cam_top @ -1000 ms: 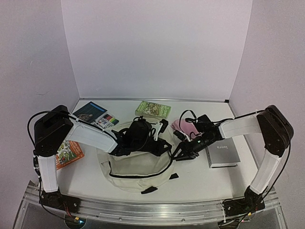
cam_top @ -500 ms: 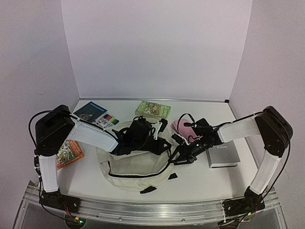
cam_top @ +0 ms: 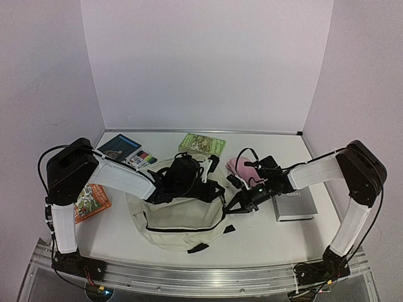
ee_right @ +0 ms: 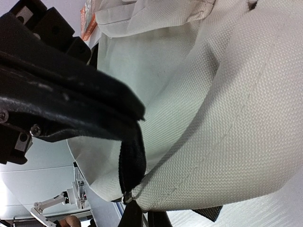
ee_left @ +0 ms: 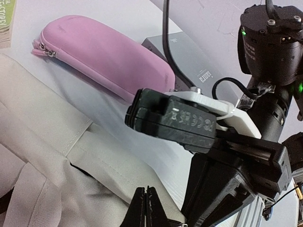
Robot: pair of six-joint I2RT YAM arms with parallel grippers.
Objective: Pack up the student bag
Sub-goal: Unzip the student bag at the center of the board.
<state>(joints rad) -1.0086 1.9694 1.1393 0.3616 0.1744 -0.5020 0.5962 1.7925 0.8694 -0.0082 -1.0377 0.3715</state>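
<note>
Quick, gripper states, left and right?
Left gripper: closed over the student bag; a pinch cannot be told.
Right gripper: closed on the bag's black edge.

Loose things on the white table (cam_top: 264, 236)
Pink pencil case (cam_top: 237, 165) near a grey box (cam_top: 295, 206); green book (cam_top: 202, 144), blue book (cam_top: 119, 147), markers (cam_top: 141, 158) and orange book (cam_top: 93, 201) further left.
</note>
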